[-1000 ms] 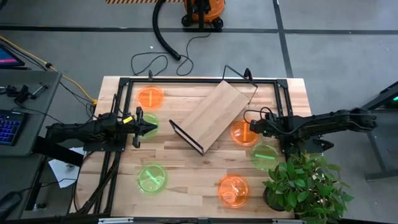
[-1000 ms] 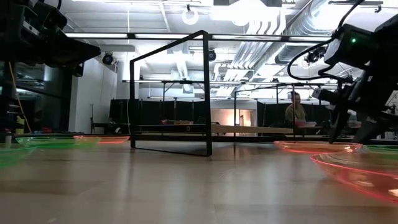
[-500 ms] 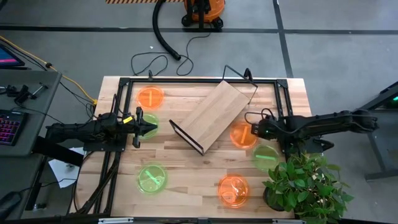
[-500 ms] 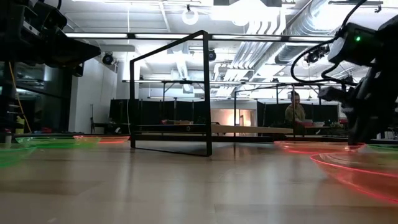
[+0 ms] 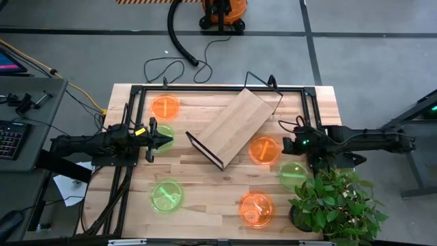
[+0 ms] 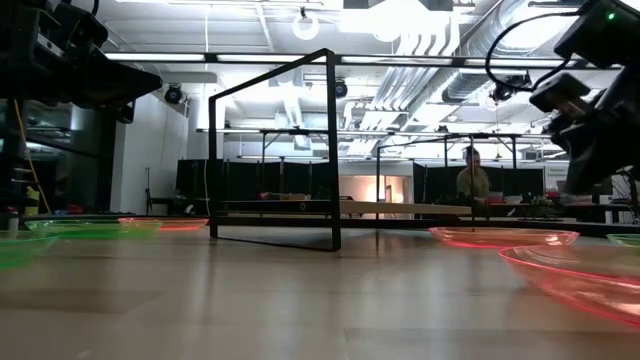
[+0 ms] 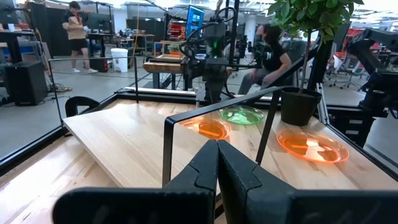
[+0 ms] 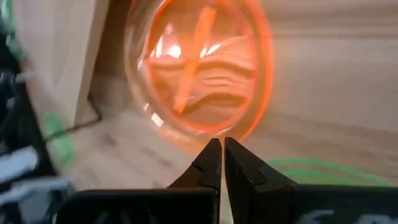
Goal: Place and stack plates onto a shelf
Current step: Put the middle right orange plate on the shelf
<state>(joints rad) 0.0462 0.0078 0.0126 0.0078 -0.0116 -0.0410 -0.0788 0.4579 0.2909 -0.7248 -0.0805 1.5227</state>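
From above, the shelf (image 5: 234, 127) lies at an angle in the middle of the worktop (image 5: 205, 198), and no plate is on it yet, so I judge the task is at its beginning. Six plates lie around it: an orange one (image 5: 165, 106) and a green one (image 5: 162, 136) near the left edge, a green one (image 5: 166, 195) toward the front left corner, an orange one (image 5: 256, 208) at the front edge, a green one (image 5: 292, 172) near the right edge, and an orange plate (image 5: 263, 150) just beside the shelf. The right gripper (image 5: 289, 145) is at the rim of this orange plate; the left gripper (image 5: 164, 141) waits over the left green plate.

In the low view, the orange plate (image 6: 503, 237) rests flat on the worktop and the right gripper (image 6: 590, 150) hangs above and beside it, holding nothing.

In the left wrist view, the left fingers (image 7: 214, 171) are pressed together on nothing, and the shelf (image 7: 134, 140) is in front.

In the right wrist view, the right fingers (image 8: 217, 163) are also together, their tips just at the rim of the orange plate (image 8: 202, 68). The next move probably needs this claw to open and take the rim.
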